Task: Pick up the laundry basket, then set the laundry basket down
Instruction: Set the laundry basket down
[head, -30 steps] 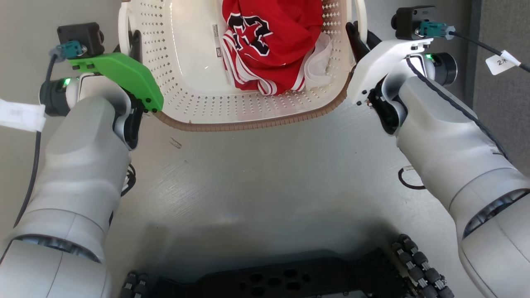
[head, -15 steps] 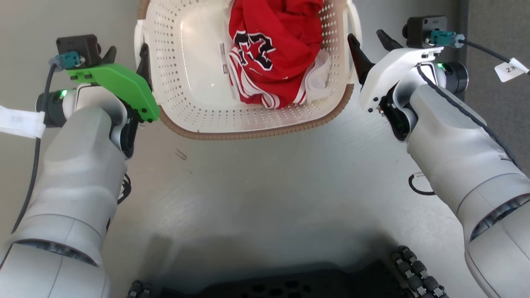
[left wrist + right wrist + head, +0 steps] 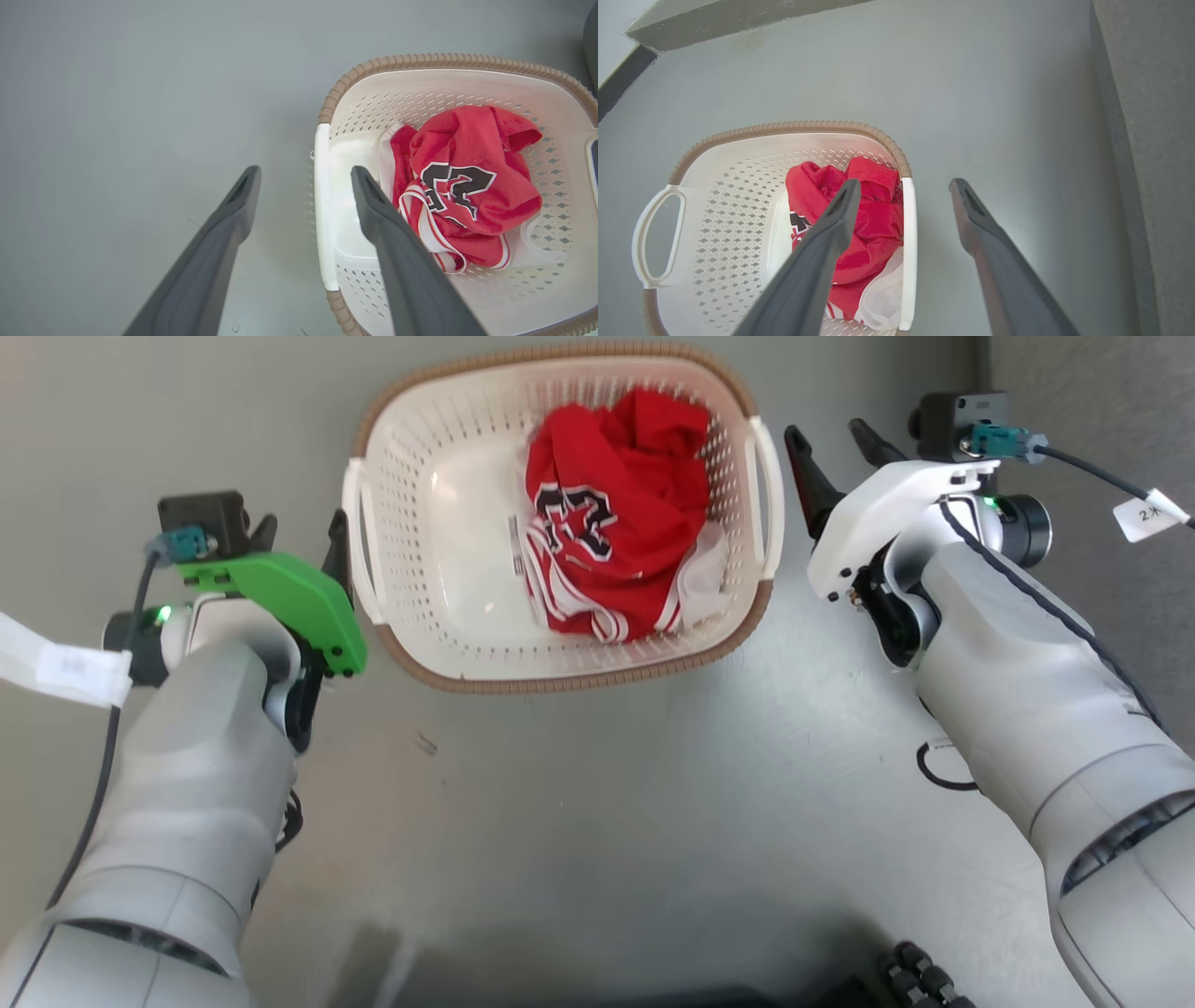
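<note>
Floor [image 3: 597, 821]: spreading grey and open on the near, far and left sides of the basket.
Right edge [image 3: 1092, 392]: running as a darker textured strip beyond the right arm, closing off room on that side.
Laundry basket [image 3: 560, 683]: sitting flat on the floor between the 2 grippers, brown rim facing up, 1 white handle on each short side.
Red jersey [image 3: 616, 551]: lying bunched inside the basket, crowding toward its right wall.
Left gripper [image 3: 304, 520]: hanging with its 2 fingers spread wide, gripping nothing, framing the left handle [image 3: 320, 205] in the left wrist view with neither finger seen pressing on it.
Right gripper [image 3: 823, 427]: hanging equally spread and gripping nothing, framing the right handle [image 3: 908, 242] in the right wrist view, just beside the basket's wall.
Cable loop [image 3: 938, 767]: hanging from the right forearm.
</note>
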Robot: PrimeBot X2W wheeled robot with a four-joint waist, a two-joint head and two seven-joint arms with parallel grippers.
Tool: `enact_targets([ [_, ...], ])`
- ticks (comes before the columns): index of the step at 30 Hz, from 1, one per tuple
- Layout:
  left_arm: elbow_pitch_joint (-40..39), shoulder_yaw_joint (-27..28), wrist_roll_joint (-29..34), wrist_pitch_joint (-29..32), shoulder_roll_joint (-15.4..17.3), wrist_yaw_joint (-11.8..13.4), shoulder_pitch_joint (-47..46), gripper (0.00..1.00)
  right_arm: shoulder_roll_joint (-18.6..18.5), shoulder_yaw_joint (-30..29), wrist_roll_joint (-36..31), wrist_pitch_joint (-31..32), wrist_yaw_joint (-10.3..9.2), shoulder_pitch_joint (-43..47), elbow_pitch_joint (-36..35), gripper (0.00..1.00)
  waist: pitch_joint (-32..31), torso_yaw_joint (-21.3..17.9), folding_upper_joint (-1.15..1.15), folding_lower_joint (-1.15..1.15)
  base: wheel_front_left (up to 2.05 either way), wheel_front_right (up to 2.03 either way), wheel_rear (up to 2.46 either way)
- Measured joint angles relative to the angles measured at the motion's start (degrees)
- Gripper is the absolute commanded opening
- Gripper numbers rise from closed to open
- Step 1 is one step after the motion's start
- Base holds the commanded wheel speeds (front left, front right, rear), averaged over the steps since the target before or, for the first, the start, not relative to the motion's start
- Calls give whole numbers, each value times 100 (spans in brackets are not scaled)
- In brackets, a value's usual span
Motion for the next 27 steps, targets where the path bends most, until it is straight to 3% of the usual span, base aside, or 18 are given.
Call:
enact_targets([
  [8,-88,34,8,-1,1,1,313,100,-98,-202,-100,0,-179,477,-301,100,-568,7,0,0,0,0,0],
  [16,-719,363,10,-2,69,73,554,100,-233,-359,-325,0,-188,806,-681,100,-1149,28,0,0,0,0,0],
  [27,-1578,641,382,-2,235,279,1061,100,-404,-880,-635,0,-432,1211,-1538,100,-1949,82,0,0,0,0,0],
])
